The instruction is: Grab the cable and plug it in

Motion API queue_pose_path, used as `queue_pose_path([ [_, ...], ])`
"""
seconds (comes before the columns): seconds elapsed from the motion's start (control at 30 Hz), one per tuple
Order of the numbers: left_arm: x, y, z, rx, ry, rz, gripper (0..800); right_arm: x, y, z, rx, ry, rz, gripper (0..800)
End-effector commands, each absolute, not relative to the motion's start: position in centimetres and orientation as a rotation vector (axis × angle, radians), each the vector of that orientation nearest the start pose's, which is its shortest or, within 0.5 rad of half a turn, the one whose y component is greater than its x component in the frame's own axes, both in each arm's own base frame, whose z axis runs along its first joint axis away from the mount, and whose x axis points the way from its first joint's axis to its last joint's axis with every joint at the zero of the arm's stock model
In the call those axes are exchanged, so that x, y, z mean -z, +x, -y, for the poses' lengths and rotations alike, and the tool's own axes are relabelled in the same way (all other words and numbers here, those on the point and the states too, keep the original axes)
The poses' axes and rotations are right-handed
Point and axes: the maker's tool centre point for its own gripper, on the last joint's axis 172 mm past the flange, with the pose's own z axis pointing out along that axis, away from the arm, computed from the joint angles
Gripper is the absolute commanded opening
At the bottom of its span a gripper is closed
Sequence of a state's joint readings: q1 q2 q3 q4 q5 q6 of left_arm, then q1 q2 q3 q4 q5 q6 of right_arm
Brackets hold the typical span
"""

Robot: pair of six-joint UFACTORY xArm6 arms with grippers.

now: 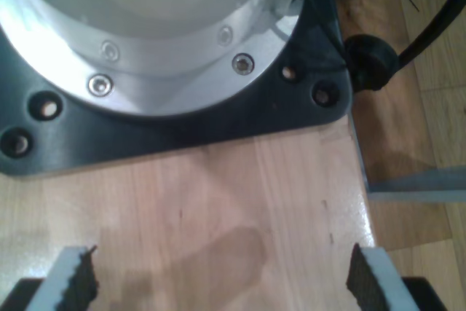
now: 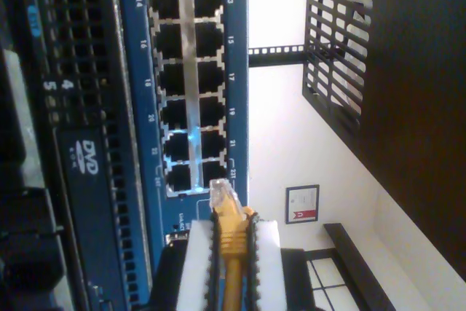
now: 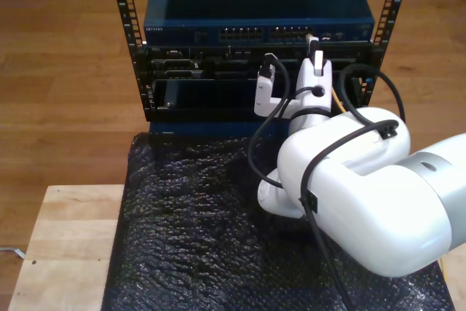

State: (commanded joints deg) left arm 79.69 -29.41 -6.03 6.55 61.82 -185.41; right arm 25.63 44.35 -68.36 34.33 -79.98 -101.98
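We find my second gripper (image 2: 229, 253) closed on the cable (image 2: 231, 249), whose clear plug (image 2: 222, 196) sits just short of the lowest ports on the blue switch (image 2: 186, 85); the rest of the cable's run is cut off behind the pads. Port numbers 13 to 23 are legible beside the sockets, and a DVD logo (image 2: 87, 158) marks the unit alongside. My first gripper (image 1: 222, 274) stands wide open over bare wooden table (image 1: 218, 202), holding nothing, facing a bolted arm base (image 1: 182, 114).
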Motion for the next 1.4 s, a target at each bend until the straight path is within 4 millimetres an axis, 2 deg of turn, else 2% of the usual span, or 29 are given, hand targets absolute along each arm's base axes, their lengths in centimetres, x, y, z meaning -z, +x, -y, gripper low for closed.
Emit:
queue_pose_path([
  [0.4, -3.3, -0.1, -12.0, 0.376, -2.291, -2.699, 800, -26.9, 65.5, -13.8, -1.191, 1.154, -0.961, 0],
  [0.73, -3.3, -0.1, -12.0, 0.376, -2.291, -2.699, 800, -26.7, 65.8, -12.5, -1.173, 1.157, -0.952, 0],
  [1.4, -3.3, -0.1, -12.0, 0.376, -2.291, -2.699, 800, -26.9, 66.0, -13.8, -1.206, 1.117, -0.994, 0],
])
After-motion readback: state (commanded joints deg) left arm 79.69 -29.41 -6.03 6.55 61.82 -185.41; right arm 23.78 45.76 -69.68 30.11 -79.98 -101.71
